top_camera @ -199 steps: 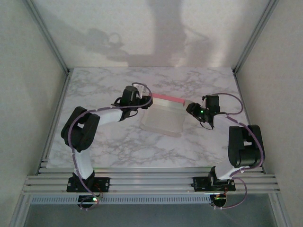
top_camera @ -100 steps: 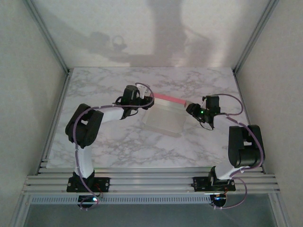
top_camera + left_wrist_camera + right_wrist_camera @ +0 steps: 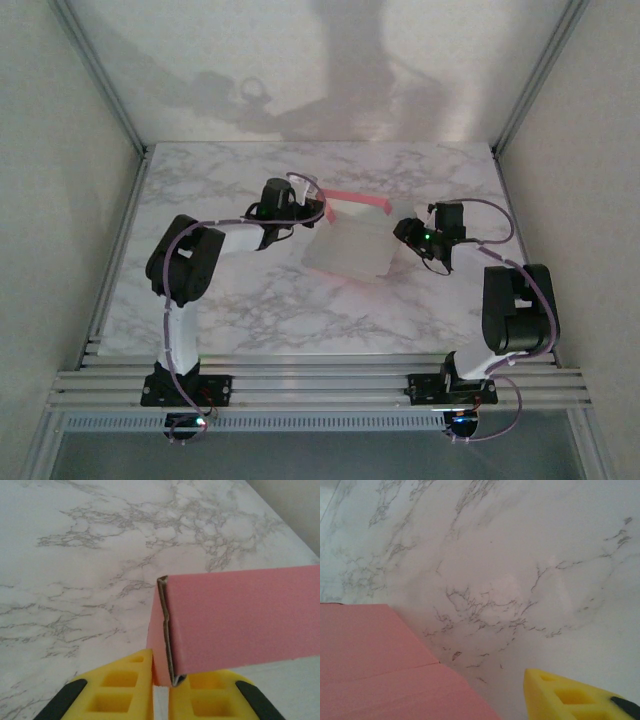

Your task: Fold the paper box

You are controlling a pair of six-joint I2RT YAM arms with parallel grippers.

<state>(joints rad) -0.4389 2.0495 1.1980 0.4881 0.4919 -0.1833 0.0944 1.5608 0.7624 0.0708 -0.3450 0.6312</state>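
The left gripper has just clamped onto the paper box and raised its pink side, so folding is underway. The right gripper seems to sit just beside the box and is open, but I cannot tell just how wide it stands.

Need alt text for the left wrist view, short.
The left gripper pinches the folded end of the paper box between its yellow jaws, at the bottom of the picture. The box's pink face runs off to the right. Behind it lies the white marble table.
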